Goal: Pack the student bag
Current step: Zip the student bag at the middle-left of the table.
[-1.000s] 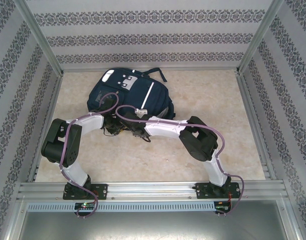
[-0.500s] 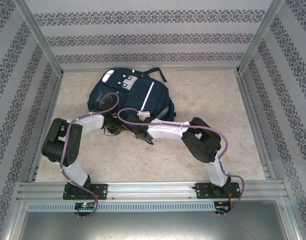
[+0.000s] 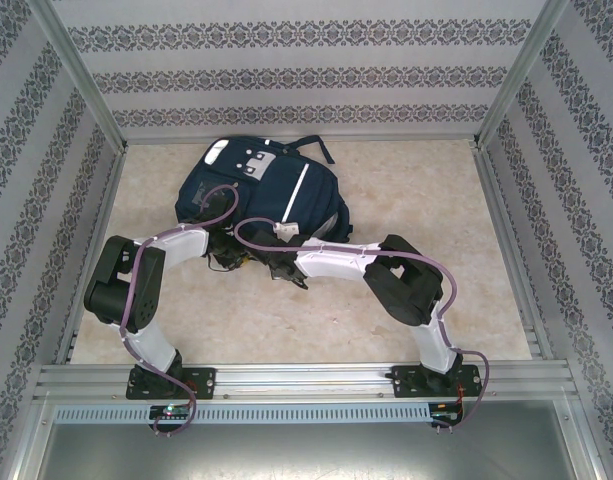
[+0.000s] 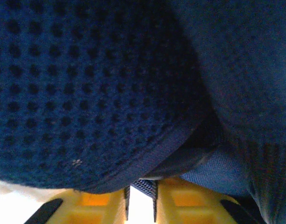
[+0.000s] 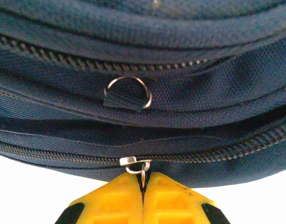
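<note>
- Right claw (image 5: 143,179): pinched tight on the zip pull (image 5: 135,163) along the bag's (image 5: 180,93) near edge.
- Left claw (image 4: 142,196): narrow, with a strip of bag fabric caught between its tips.
- Bag: flat on the worktop (image 3: 416,190), far and left of centre, both claws at its near side.

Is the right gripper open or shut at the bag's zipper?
Shut: the right gripper has its yellow fingers pressed together, pinching the metal zipper pull.

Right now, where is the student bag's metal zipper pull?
Right wrist view, bottom centre: the zipper pull is pinched in the right gripper, on the student bag's lowest zipper, just below a small metal ring.
</note>
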### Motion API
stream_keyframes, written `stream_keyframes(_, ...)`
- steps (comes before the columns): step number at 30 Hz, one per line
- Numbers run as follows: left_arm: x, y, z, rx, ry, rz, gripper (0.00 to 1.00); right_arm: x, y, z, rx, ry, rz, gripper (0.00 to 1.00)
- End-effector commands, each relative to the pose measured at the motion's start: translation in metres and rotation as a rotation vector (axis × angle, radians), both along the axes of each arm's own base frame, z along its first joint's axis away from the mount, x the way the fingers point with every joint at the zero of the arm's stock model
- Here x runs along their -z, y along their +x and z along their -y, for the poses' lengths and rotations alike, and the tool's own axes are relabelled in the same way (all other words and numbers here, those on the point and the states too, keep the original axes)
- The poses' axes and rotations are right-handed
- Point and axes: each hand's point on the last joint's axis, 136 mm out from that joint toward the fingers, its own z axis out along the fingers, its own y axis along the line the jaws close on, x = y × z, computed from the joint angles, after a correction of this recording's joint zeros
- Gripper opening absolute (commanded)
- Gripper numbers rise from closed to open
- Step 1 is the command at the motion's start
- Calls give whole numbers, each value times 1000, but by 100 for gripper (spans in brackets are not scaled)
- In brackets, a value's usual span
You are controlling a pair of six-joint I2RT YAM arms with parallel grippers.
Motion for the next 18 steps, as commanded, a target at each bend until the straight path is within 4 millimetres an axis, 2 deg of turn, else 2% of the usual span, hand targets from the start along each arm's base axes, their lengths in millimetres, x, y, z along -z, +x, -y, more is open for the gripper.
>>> stream_keyframes(1,8,-2,-3,5,19,-32,7,7,-3,15,-10,-54,-7,0)
stream_keyframes(2,7,-2,-6,-2,30,-35,0,3,-4,17,-9,-51,-1,0)
stream_keyframes(7,10,-7,-36,-54,93,-63,0,-14,-8,35,6,-48,16,0)
stream_keyframes(13,5,-13,-90,-147,139,-79,0,-25,-9,79,63,-57,18,0)
stream_keyframes(16,-1,-10,-117,-183,159,-67,0,-27,-6,99,82,-67,17,0)
stream_keyframes(18,-7,-4,-127,-196,151,-54,0,-30,-4,106,65,-81,18,0)
